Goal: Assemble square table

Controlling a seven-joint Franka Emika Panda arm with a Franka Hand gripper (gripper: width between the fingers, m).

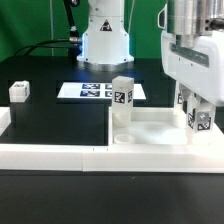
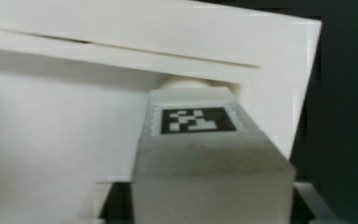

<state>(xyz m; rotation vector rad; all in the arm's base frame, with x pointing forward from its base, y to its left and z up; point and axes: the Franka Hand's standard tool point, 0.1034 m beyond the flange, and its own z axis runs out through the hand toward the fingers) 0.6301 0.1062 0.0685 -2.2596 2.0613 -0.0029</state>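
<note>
The jaws stood closed on a leg (image 1: 201,118), held upright with its long axis vertical and its lower end close over the table top (image 1: 160,128) at that top's corner toward the exterior view's right; whether it touched could not be told, the corner hole being hidden beneath it. The coming move looked a straight push down with a twist. A second leg (image 1: 123,100) stood upright at the table top's edge toward the exterior view's left, a third leg (image 1: 18,91) well apart on the worktop (image 1: 55,115)

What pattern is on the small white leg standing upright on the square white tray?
White leg with a black-and-white square tag; exterior view shows it best.
</note>
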